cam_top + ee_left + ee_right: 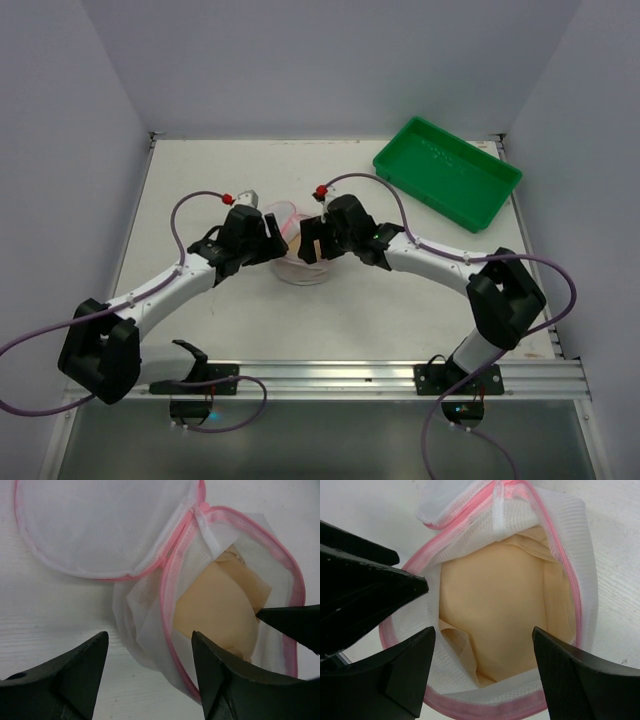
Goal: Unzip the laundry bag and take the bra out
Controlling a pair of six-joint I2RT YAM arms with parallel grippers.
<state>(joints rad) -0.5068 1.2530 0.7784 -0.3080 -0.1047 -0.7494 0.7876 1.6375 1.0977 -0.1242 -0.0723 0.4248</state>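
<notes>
The laundry bag (292,262), white mesh with pink zip trim, lies unzipped between my grippers, its lid (105,525) flipped back. A beige bra (505,605) lies inside the open half; it also shows in the left wrist view (220,610). My left gripper (150,655) is open, its jaws straddling the bag's near pink rim (167,630). My right gripper (482,655) is open just above the bra inside the bag's mouth, with the pink rim (485,712) below it. The left gripper's fingers (365,590) show at the left of the right wrist view.
A green plastic tray (447,172) stands at the back right of the white table (200,180). Grey walls enclose the table on three sides. A metal rail (350,378) runs along the near edge by the arm bases.
</notes>
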